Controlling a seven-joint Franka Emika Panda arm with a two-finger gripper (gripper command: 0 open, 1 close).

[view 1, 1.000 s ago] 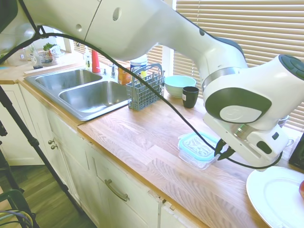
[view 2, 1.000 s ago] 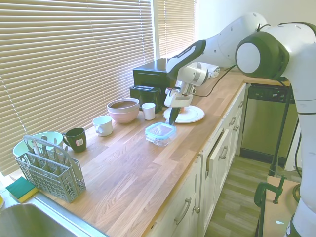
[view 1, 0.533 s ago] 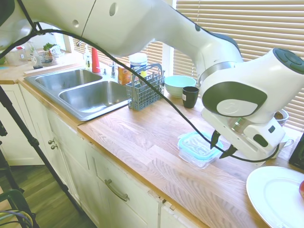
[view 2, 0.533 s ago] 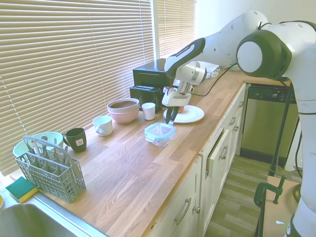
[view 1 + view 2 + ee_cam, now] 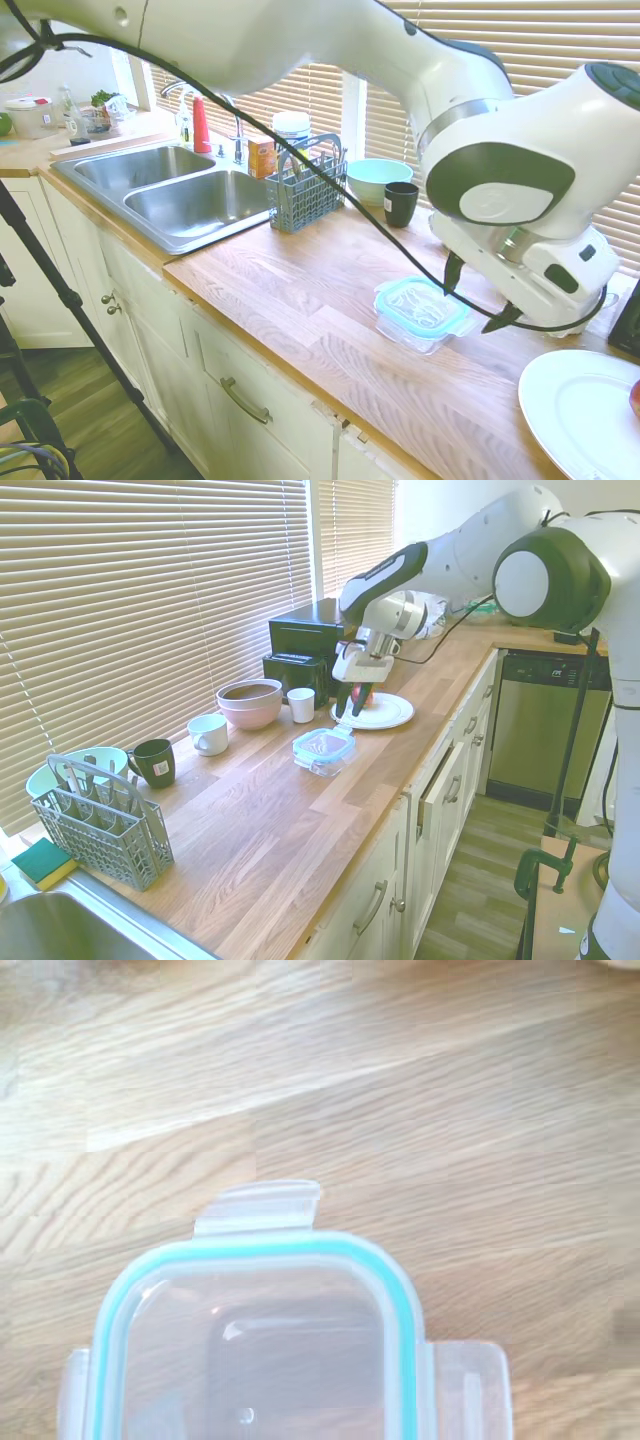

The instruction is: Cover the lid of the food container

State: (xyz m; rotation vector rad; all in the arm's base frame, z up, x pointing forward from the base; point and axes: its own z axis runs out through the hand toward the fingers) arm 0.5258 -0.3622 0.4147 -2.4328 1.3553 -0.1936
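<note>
Grey cutlery basket (image 5: 306, 186) beside the double sink (image 5: 176, 190) (steel), mint bowl (image 5: 378, 180) and dark cup (image 5: 401, 203) behind.

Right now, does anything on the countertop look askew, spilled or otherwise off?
Nothing stands out. The lid sits squarely on the food container, snap tabs flared outward, not visibly latched. The tool hangs open above it, holding nothing. No spills on the countertop.

A home kitchen: a long butcher-block wooden countertop (image 5: 300, 290) runs over cream cabinet doors with metal handles (image 5: 240, 400), with a stainless double-basin sink (image 5: 170, 190) and a grey plastic cutlery basket (image 5: 305, 190) beside it. Slatted window blinds (image 5: 150, 590) back cups and bowls, and a stainless dishwasher front (image 5: 535, 730) sits under the far counter.
</note>
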